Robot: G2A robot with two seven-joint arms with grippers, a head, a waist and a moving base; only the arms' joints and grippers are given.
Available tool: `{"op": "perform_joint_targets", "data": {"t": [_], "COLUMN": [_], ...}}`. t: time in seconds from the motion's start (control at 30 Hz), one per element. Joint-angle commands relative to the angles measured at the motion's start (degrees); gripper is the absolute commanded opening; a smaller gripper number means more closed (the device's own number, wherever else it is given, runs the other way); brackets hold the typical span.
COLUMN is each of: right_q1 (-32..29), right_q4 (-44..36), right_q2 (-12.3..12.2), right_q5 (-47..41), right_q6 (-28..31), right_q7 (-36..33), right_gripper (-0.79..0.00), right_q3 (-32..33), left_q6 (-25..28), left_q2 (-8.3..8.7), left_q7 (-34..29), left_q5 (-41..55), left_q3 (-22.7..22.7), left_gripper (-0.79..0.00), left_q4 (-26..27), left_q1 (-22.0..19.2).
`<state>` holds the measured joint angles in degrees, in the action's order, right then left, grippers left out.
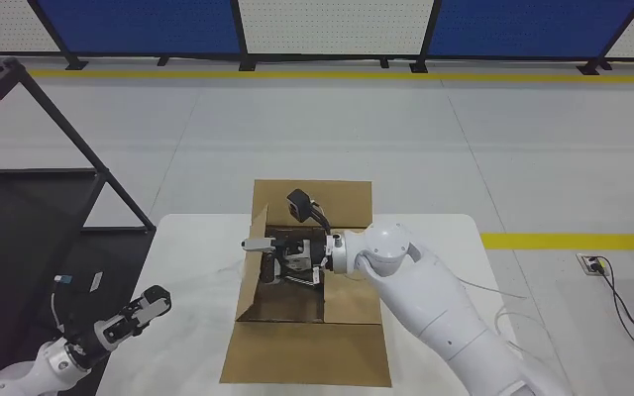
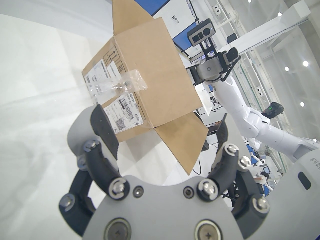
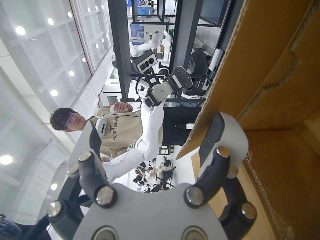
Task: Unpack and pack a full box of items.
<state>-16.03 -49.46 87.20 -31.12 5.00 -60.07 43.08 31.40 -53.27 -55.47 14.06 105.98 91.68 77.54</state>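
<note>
White table (image 1: 193,262) carries open cardboard box (image 1: 302,351). My right tool (image 3: 153,126) spread wide over box mouth, gripping nothing. My left tool (image 1: 160,301) open, empty, well apart at table edge.

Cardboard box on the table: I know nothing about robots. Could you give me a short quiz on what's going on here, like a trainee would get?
1. True or false: the top flaps of the cardboard box are folded open.
2. Which arm's gripper is at the box's opening? A) left B) right C) neither
3. Fill in: the left gripper, apart from the box, is ____ (open or shut) and holds nothing.

Key
1. True.
2. B: the right gripper is at the opening, with one finger beside a flap.
3. open
</note>
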Motion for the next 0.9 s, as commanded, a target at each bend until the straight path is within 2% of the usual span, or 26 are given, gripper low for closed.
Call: {"op": "perform_joint_targets", "data": {"t": [0.0,0.13,0.3,0.47,0.87], "right_q1": [-1.2,-2.8,-2.3,-0.2,4.4], "right_q4": [-1.8,-4.6,-3.4,0.2,11.1], "right_q2": [0.0,0.4,2.2,4.8,12.2], "right_q5": [0.2,-0.8,-1.5,-2.4,-3.4], "right_q6": [0.4,1.1,1.1,1.1,2.5], "right_q7": [1.3,5.7,8.9,11.5,13.7], "right_gripper": [0.0,0.0,0.0,0.0,0.0], "right_q3": [0.1,0.8,-1.2,-4.0,-10.3], "left_q6": [0.0,-0.8,-1.8,-3.0,-4.2], "left_q2": [0.0,0.01,0.04,-0.06,0.05], "left_q7": [0.0,1.0,3.9,7.4,8.8], "left_q5": [0.0,-0.9,0.2,3.9,6.6], "left_q3": [0.0,-0.5,0.1,1.5,3.1], "left_gripper": [0.0,0.0,0.0,0.0,0.0], "left_q4": [0.0,1.8,1.6,-0.4,-1.8], "left_q1": [0.0,0.2,0.3,1.0,2.2]}}
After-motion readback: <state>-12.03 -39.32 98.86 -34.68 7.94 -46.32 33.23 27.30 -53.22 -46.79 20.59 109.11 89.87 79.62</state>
